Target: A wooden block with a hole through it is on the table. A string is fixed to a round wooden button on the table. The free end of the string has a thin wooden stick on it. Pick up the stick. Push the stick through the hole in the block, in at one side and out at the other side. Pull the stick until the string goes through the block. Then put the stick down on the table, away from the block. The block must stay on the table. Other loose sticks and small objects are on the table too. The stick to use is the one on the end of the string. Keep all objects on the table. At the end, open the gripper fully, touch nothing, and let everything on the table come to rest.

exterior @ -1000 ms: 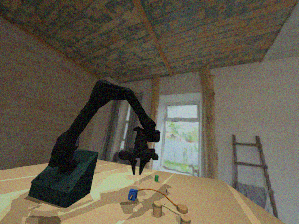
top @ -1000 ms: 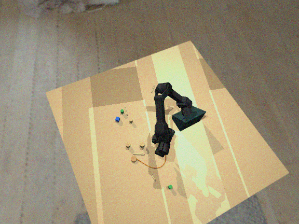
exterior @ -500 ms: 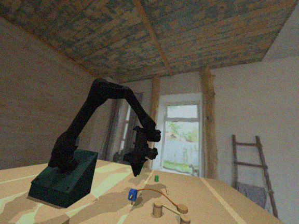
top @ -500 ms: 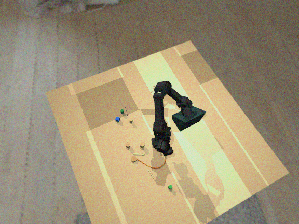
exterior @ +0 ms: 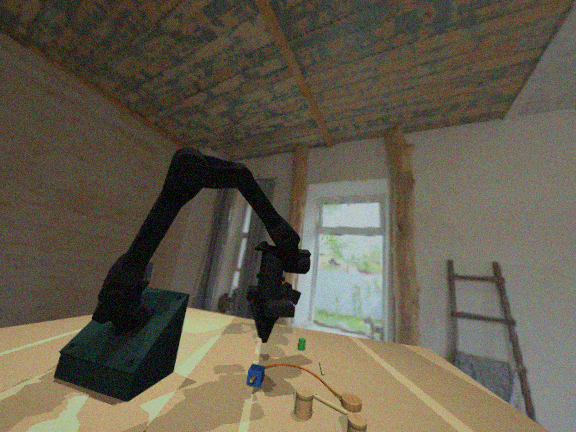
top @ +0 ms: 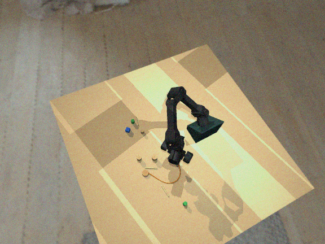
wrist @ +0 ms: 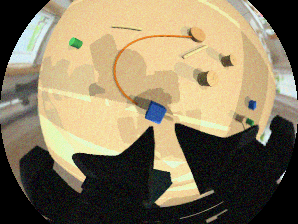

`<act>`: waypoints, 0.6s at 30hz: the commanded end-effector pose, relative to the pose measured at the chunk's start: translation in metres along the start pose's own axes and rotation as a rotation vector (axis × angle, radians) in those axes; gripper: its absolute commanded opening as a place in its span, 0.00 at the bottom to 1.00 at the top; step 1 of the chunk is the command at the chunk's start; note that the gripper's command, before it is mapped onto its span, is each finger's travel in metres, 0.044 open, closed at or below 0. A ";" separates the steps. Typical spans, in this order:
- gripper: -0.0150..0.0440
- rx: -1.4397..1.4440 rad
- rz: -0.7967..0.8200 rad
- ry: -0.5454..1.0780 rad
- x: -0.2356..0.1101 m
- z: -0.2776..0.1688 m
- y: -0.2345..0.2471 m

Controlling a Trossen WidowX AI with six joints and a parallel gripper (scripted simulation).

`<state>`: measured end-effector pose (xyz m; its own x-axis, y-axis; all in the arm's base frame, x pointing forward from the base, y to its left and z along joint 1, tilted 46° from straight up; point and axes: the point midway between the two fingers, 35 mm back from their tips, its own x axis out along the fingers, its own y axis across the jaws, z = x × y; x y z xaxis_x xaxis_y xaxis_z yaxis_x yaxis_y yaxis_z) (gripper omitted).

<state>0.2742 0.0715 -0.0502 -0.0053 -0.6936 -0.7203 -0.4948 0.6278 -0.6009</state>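
With your gripper (exterior: 263,336) hanging slightly parted and empty above the blue block (exterior: 255,375), where the stick (wrist: 140,102) seems lodged in the hole trailing its orange string (exterior: 300,369), descend squarely on the protruding end and pull straight, leaving the block unmoved.

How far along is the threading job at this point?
Done, it seems: the string's end reaches the blue block, so the stick looks inserted in the hole, though it is too small to confirm. In hand: nothing; the fingers hover apart above the block. Left: nearly all the string lies in an arc on the button's side, so pull it through, lay the stick down away, open fully.
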 end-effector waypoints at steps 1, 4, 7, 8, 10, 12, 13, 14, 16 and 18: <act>0.46 -0.830 -0.013 0.020 0.000 -0.015 -0.015; 0.46 -0.983 -0.012 0.023 0.000 -0.016 -0.017; 0.46 -1.067 -0.011 0.024 0.000 -0.017 -0.018; 0.46 -1.067 -0.011 0.024 0.000 -0.017 -0.018; 0.46 -1.067 -0.011 0.024 0.000 -0.017 -0.018; 0.46 -1.067 -0.011 0.024 0.000 -0.017 -0.018; 0.46 -1.067 -0.011 0.024 0.000 -0.017 -0.018; 0.46 -1.067 -0.011 0.024 0.000 -0.017 -0.018; 0.46 -1.067 -0.011 0.024 0.000 -0.017 -0.018; 0.46 -1.067 -0.011 0.024 0.000 -0.017 -0.018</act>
<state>0.2716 0.0589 -0.0376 -0.0058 -0.7037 -0.7105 -0.9894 0.1074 -0.0983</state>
